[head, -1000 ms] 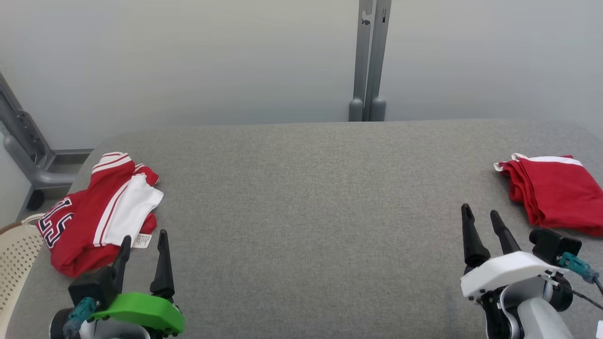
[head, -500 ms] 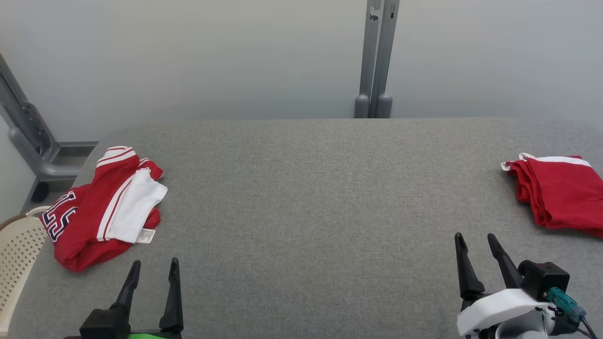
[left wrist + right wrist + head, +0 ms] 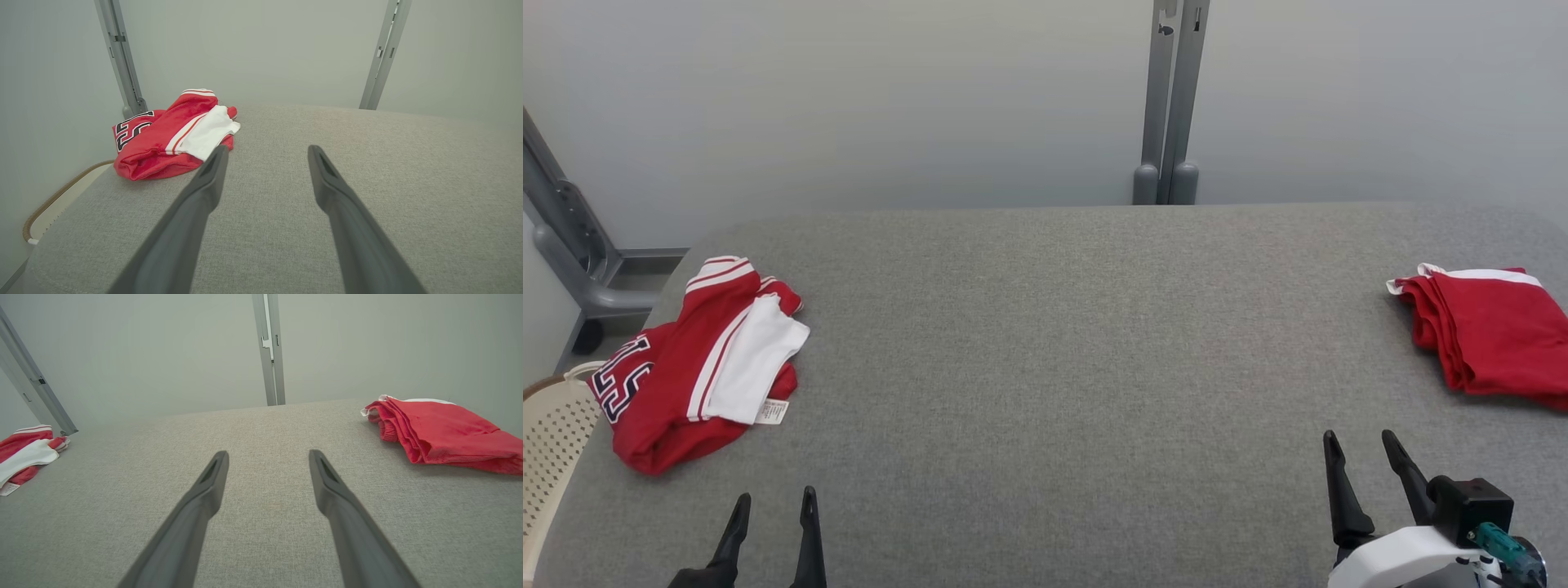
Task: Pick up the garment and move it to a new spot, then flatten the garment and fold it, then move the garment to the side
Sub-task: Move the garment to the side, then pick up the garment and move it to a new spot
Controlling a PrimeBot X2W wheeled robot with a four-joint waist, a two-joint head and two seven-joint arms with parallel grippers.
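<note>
A crumpled red and white garment (image 3: 686, 367) with dark numbers lies at the table's left edge; the left wrist view has this garment (image 3: 163, 139) ahead and to the left of my fingers, and it also sits at the far left of the right wrist view (image 3: 20, 453). A second red garment (image 3: 1494, 335), folded, rests at the right edge (image 3: 441, 428). My left gripper (image 3: 774, 496) is open near the front edge, short of the crumpled garment, its jaws (image 3: 267, 149) empty. My right gripper (image 3: 1359, 437) is open and empty (image 3: 268, 453), below and left of the folded garment.
The grey padded table (image 3: 1045, 367) spans the view. A cream perforated basket (image 3: 547, 441) stands off its left edge, beside a grey metal frame (image 3: 564, 237). A grey post (image 3: 1168, 98) rises behind the table against the pale wall.
Both grippers have drawn back toward the bottom of the head view, staying open. The head view has shifted slightly. Neither garment has moved on the table.
</note>
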